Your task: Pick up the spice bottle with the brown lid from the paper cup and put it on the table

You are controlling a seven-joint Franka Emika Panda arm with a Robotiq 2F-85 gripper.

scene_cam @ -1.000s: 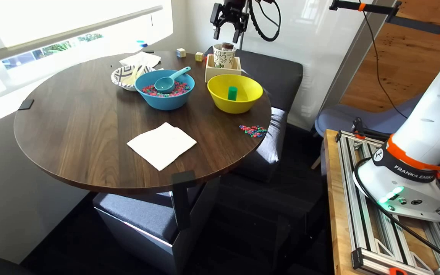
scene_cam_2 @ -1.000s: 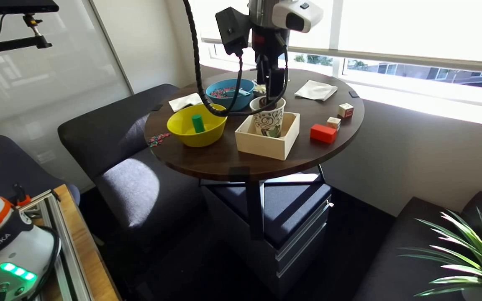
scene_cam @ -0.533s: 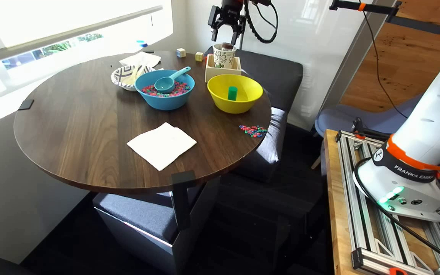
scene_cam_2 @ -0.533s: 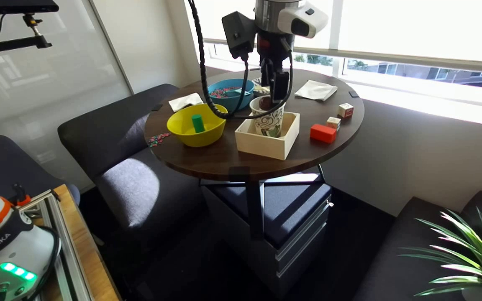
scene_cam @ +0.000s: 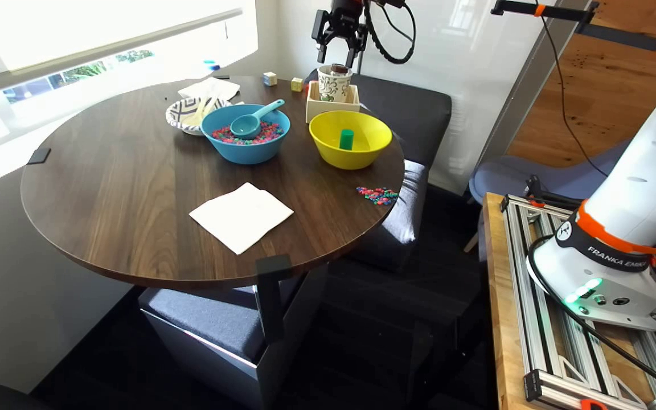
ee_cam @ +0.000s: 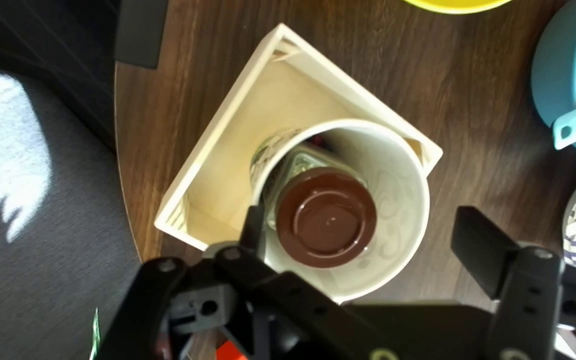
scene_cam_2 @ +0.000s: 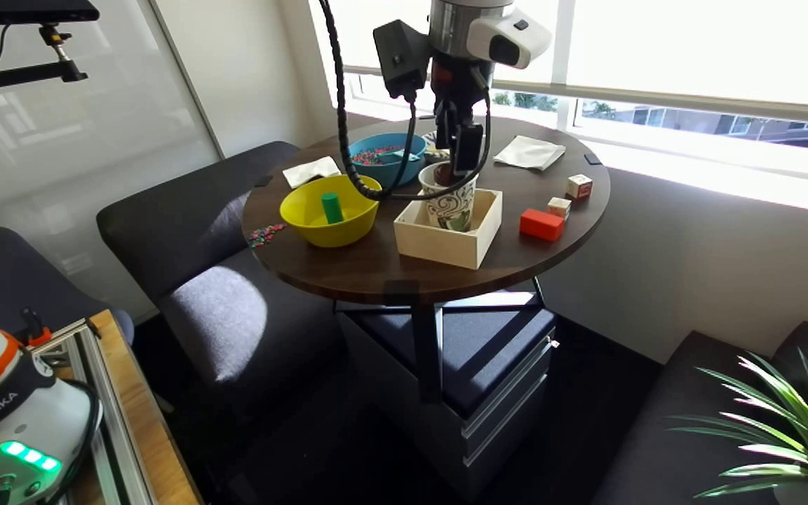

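Note:
The spice bottle's brown lid (ee_cam: 326, 217) shows in the wrist view; its pale clear body leans inside the patterned paper cup (ee_cam: 408, 200). The lid also shows at the cup's mouth in both exterior views (scene_cam: 339, 69) (scene_cam_2: 444, 173). The cup (scene_cam: 333, 88) (scene_cam_2: 449, 207) stands in a pale wooden box on the dark round table (scene_cam: 134, 188) (scene_cam_2: 348, 270). My gripper (scene_cam: 336, 56) is open and empty above the cup, fingers pointing down. In the wrist view, the lid lies between the fingertips (ee_cam: 366, 232), much nearer the left finger. The bottle's lower part is hidden in the cup.
The wooden box (scene_cam_2: 439, 242) surrounds the cup's base. A yellow bowl (scene_cam: 351, 159) with a green cylinder and a blue bowl (scene_cam: 245, 152) with a scoop stand nearby. A red block (scene_cam_2: 541, 224) and two small cubes lie beside the box. A napkin (scene_cam: 241, 216) lies on the table.
My gripper has moved slightly down above the cup over the last second, mostly in the first half. It stays open. The bottle, cup and box have not moved.

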